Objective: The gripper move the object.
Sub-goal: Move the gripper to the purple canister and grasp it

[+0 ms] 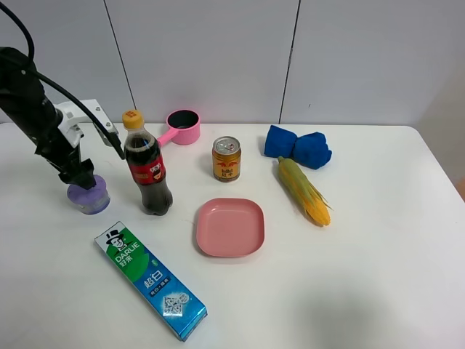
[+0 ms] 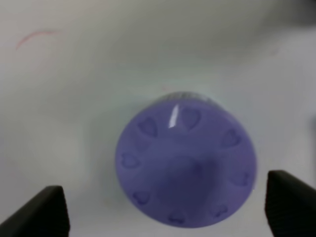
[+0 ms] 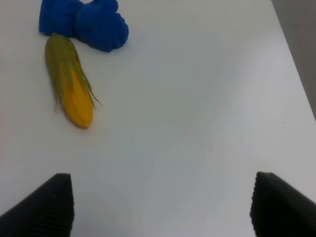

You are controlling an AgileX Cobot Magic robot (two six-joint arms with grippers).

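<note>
The lavender-purple round container (image 1: 89, 198) stands on the white table at the far left, left of the cola bottle. Its dimpled lid fills the left wrist view (image 2: 185, 165). My left gripper (image 1: 81, 178) is directly over it, pointing down at its lid. In the left wrist view the left gripper (image 2: 168, 205) is open, with one black fingertip (image 2: 47, 212) on each side of the container; I cannot tell if they touch it. My right gripper (image 3: 160, 205) is open and empty over bare table, and is out of the exterior high view.
A cola bottle (image 1: 147, 171) stands close to the right of the container. A toothpaste box (image 1: 149, 280) lies in front. A pink plate (image 1: 229, 227), a can (image 1: 226, 158), a pink saucepan (image 1: 182, 126), corn (image 1: 304, 190) and a blue cloth (image 1: 298, 147) lie further right.
</note>
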